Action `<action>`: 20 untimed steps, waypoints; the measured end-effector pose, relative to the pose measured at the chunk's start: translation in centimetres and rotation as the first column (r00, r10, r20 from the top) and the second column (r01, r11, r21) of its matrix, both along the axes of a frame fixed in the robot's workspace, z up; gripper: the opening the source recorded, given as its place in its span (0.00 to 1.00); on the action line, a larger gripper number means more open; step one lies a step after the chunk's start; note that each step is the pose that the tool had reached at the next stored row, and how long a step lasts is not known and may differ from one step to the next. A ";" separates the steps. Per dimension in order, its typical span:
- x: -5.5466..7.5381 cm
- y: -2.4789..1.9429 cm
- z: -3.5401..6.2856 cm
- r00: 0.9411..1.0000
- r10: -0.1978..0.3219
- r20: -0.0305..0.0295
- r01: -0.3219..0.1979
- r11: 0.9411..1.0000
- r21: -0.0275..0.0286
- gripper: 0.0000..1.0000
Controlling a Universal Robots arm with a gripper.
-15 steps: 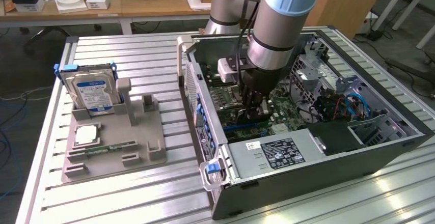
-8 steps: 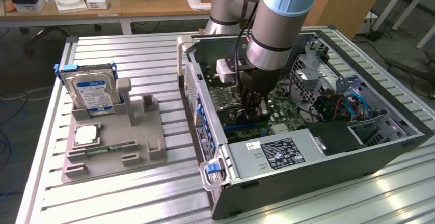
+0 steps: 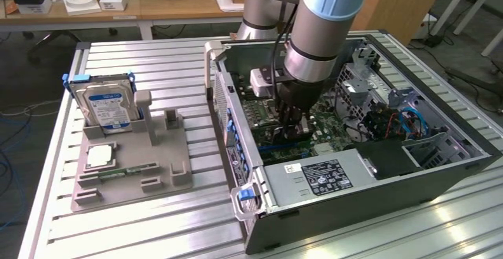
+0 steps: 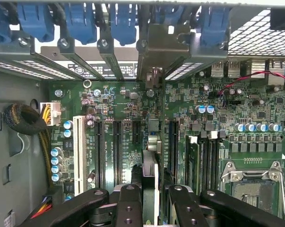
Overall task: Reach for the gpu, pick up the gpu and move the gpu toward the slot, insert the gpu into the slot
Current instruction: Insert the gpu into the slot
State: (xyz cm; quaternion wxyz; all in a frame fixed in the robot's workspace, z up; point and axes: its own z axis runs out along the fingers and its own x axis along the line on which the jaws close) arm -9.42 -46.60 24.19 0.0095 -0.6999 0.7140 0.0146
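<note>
My gripper [image 3: 293,130] is down inside the open computer case [image 3: 440,170], just above the motherboard. It is shut on the gpu [image 4: 149,177], which shows edge-on as a thin upright card between the two black fingers [image 4: 128,208]. The card's silver bracket [image 4: 151,52] reaches the row of rear expansion openings with blue latches [image 4: 123,21]. The card stands along the green motherboard [image 4: 109,99], in line with the black expansion slots [image 4: 117,151] on either side. The slot directly under it is hidden by the card itself. In the exterior view the gpu [image 3: 284,134] is a dark shape under the wrist.
A grey fixture [image 3: 126,170] on the slatted table holds a blue-labelled hard drive [image 3: 106,106] and a green memory stick [image 3: 129,169]. Inside the case are the power supply [image 3: 322,176], a CPU socket [image 4: 251,184], memory slots [image 4: 203,156] and a cable bundle [image 4: 26,120].
</note>
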 end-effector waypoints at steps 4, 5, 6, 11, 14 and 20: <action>0.0 0.00 -0.02 1.000 0.000 0.000 0.000 1.000 0.000 0.27; 0.0 0.00 -0.03 1.000 0.000 0.000 0.000 1.000 0.000 0.27; 0.0 0.00 -0.03 1.000 0.000 0.000 0.000 1.000 0.000 0.27; 0.0 0.12 -0.04 1.000 0.000 0.000 0.000 1.000 0.000 0.27; 0.0 0.42 -0.04 1.000 0.001 0.000 -0.001 1.000 0.000 0.27; 0.0 0.49 -0.05 1.000 0.001 0.000 -0.001 1.000 0.000 0.27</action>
